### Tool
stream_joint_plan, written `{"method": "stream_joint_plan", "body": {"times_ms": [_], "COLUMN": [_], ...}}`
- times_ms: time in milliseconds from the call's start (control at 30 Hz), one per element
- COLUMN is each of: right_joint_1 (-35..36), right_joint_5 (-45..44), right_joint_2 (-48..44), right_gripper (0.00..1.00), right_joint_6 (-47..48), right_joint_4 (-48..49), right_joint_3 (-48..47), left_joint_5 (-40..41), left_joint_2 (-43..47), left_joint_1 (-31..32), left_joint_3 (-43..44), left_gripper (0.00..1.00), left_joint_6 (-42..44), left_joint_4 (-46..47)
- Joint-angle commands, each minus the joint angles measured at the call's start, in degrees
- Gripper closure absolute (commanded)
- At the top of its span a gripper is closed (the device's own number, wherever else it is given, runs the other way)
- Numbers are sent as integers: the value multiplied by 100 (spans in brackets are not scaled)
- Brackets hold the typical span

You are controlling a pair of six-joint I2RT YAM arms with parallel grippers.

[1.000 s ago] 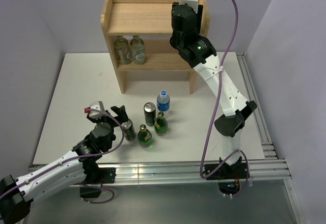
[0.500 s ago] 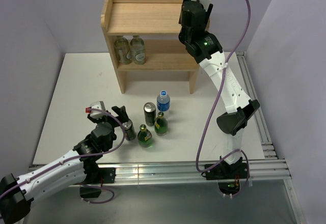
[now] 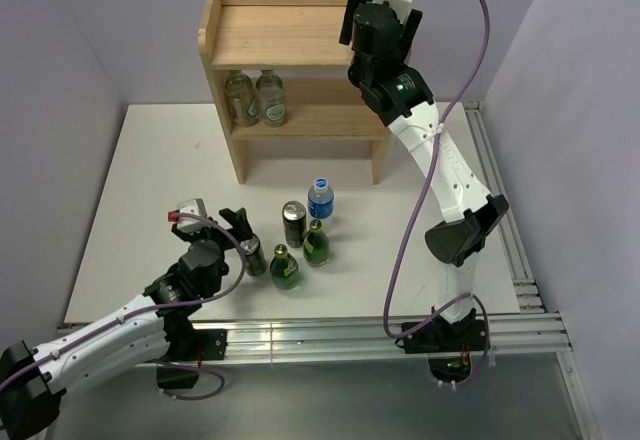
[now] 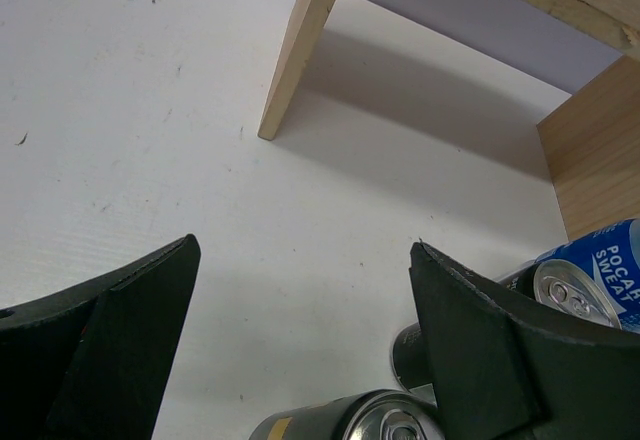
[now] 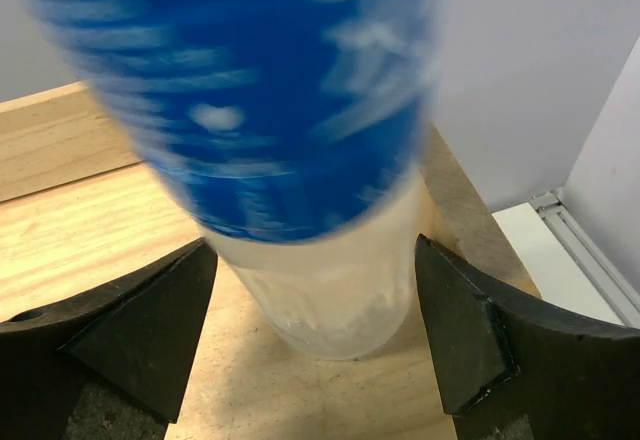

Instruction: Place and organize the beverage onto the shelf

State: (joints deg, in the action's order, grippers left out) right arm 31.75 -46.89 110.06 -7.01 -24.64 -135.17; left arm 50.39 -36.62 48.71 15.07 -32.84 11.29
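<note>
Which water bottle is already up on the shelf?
The water bottle inside the right hand, standing on the shelf top; the other bottle stands on the table.

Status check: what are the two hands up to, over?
Left hand open above a dark can. Right hand open around water bottle on shelf top. Nothing seen blocking.

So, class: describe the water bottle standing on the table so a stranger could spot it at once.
Find the wooden shelf at the back of the white table. In the cluster of drinks in front of it, the water bottle stands nearest the shelf. It alone is clear plastic with a blue cap; its neighbours are dark cans and green glass bottles.
</note>
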Motion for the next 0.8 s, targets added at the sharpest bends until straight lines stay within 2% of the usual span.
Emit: {"method": "stream_joint_plan", "body": {"times_ms": [0, 233, 433, 767], "right_joint_1": [-160, -160, -143, 85], "right_joint_5": [-505, -575, -444, -637], "right_joint_2": [-143, -204, -730, -1443], "right_gripper": [13, 13, 13, 13], "right_joint_6": [68, -116, -556, -969], "right_joint_4": [152, 13, -32, -225], "right_joint_3": [114, 272, 1175, 2064], "left_joint_5": [-29, -21, -20, 6], "left_joint_2": [23, 15, 23, 32], "left_joint_1": [-28, -28, -28, -19], "left_joint_3": [57, 49, 49, 31], "left_gripper": [7, 7, 7, 7], "left_joint_6": [-100, -100, -109, -117], "left_joint_4": [49, 66, 58, 66]}}
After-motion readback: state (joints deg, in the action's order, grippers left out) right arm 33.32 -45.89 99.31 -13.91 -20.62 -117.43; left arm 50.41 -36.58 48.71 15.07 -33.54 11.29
